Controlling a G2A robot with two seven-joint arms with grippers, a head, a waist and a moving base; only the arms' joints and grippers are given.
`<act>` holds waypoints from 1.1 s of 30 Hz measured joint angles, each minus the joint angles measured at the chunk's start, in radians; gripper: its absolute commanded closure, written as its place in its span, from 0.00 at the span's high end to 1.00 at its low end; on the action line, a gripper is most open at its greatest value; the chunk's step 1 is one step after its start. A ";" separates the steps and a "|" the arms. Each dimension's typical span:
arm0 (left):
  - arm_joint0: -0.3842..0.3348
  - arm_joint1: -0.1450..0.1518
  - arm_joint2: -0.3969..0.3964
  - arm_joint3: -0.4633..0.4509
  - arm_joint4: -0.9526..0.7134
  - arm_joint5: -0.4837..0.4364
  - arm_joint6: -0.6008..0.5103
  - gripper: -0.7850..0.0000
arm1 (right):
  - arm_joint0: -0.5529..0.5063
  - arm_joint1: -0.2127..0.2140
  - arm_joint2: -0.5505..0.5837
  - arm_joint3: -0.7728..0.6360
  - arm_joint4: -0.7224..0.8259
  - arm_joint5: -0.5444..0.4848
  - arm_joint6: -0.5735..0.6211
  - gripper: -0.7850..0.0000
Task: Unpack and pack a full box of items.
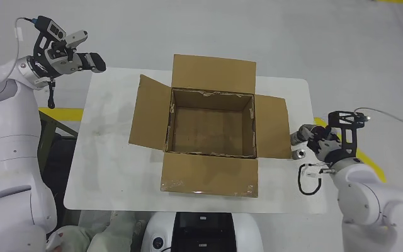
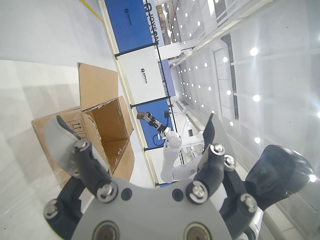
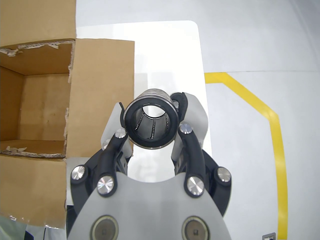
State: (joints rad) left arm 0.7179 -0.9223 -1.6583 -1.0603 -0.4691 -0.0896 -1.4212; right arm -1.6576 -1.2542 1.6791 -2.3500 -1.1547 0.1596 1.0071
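Box (image 1: pixel 211 129) stands open in the middle of the white table (image 1: pixel 107 164), all four flaps folded out, its floor bare, torn tape along the rim. Right gripper (image 3: pixel 151 106) hangs just outside the box's right flap (image 1: pixel 272 126), its jaws clamped across the barrel of a steel sleeve bearing (image 3: pixel 151 123) that has dark end rings and an open bore. The bearing is carried clear of the tabletop, beside the flap and not over the opening. Left gripper (image 2: pixel 135 123) sits well apart from the box, off its far-left corner and beyond the table edge, jaws spread wide with nothing between them. From this alone I cannot tell whether the bearing is the last item out or the first going back in. With the box bare, I judge the packing half the likelier step. To do it well, raise the bearing high enough to pass the right flap and the wall rim behind it, since the flap could catch a fingertip. Then carry it inward and lower it close to the floor before letting go. The piece is round, smooth and probably heavy for its size, so it may pivot in the grip or roll once freed. Laying it on its side against a wall or into a corner should hold it. Start at one corner so later items have room.
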 measured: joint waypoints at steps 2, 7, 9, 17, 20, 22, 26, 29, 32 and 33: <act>0.000 0.000 0.000 0.000 0.000 0.000 0.000 1.00 | 0.024 0.000 -0.033 0.000 0.001 0.000 0.009 0.00; 0.000 0.000 0.000 0.000 0.000 0.000 0.000 1.00 | 0.083 -0.002 -0.125 0.000 -0.016 -0.005 0.031 0.00; 0.000 0.000 0.000 0.000 0.000 0.000 0.000 1.00 | 0.109 -0.003 -0.167 0.000 -0.023 -0.002 0.039 0.00; 0.000 0.000 0.000 0.000 0.000 0.000 0.000 1.00 | 0.180 -0.011 -0.322 0.002 -0.043 0.027 0.089 0.00; 0.000 0.000 0.000 0.000 0.000 0.000 0.000 1.00 | 0.203 -0.014 -0.376 0.016 -0.056 0.034 0.095 0.00; 0.000 0.000 0.000 0.000 0.000 0.000 0.000 1.00 | 0.216 -0.016 -0.406 0.027 -0.068 0.037 0.097 0.00; 0.000 0.000 0.000 0.000 0.000 0.000 0.000 1.00 | 0.240 -0.022 -0.466 0.048 -0.095 0.051 0.091 0.00; 0.000 0.000 0.000 0.000 0.000 0.000 0.000 1.00 | 0.252 -0.025 -0.490 0.058 -0.101 0.059 0.086 0.00; 0.000 0.000 0.000 0.000 0.000 0.000 0.000 1.00 | 0.253 -0.025 -0.491 0.059 -0.101 0.059 0.085 0.00; 0.000 0.000 0.000 0.000 0.000 0.000 0.000 1.00 | 0.253 -0.025 -0.491 0.059 -0.101 0.059 0.085 0.00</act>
State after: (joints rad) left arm 0.7179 -0.9223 -1.6583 -1.0603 -0.4691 -0.0896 -1.4212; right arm -1.4045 -1.2791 1.1884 -2.2908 -1.2560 0.2189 1.0923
